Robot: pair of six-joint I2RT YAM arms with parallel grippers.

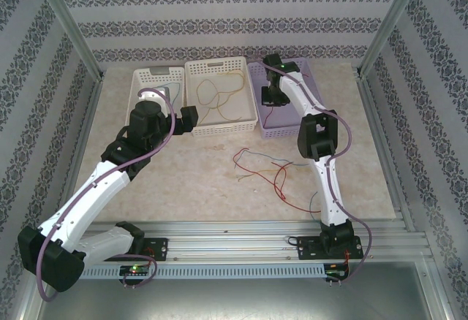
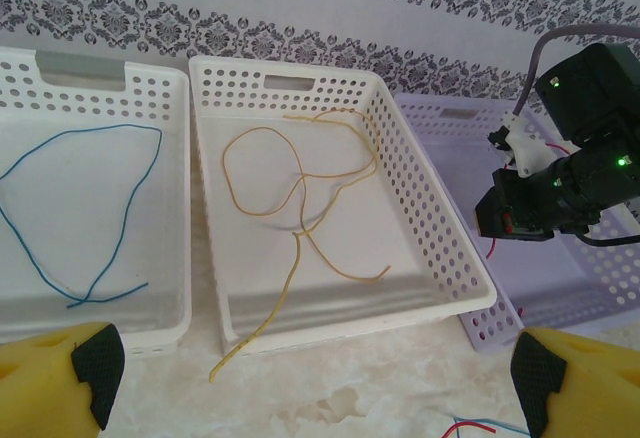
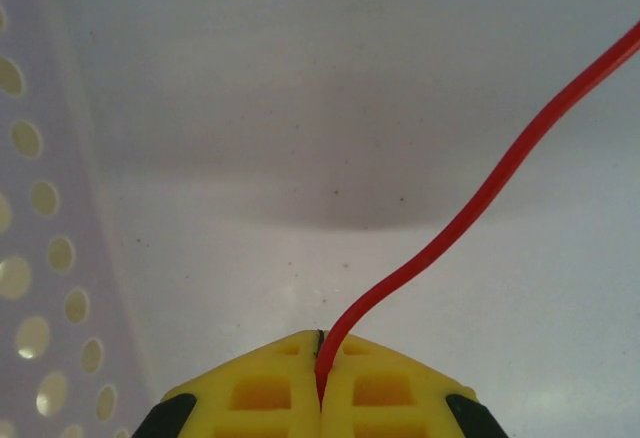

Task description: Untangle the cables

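Red cable [image 3: 480, 198] pinched in right claw [image 3: 320, 370], inside lilac basket [image 3: 60, 258].

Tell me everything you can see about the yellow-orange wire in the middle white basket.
The thin yellow-orange wire looks flexible and smooth, lying slack in loose, crossing loops on the floor of the middle white perforated plastic basket. One end trails over the basket's near rim onto the marbled table. No jaws touch it.

Left arm [image 1: 95, 188] folded at elbow, forearm reaching forward; left gripper [image 2: 315, 378] aimed ahead and slightly down, jaws wide apart. Right arm [image 1: 327, 181] stretched far forward, wrist tipped down; right gripper [image 3: 320, 363] jaws pinched tight on red wire [image 3: 470, 208].
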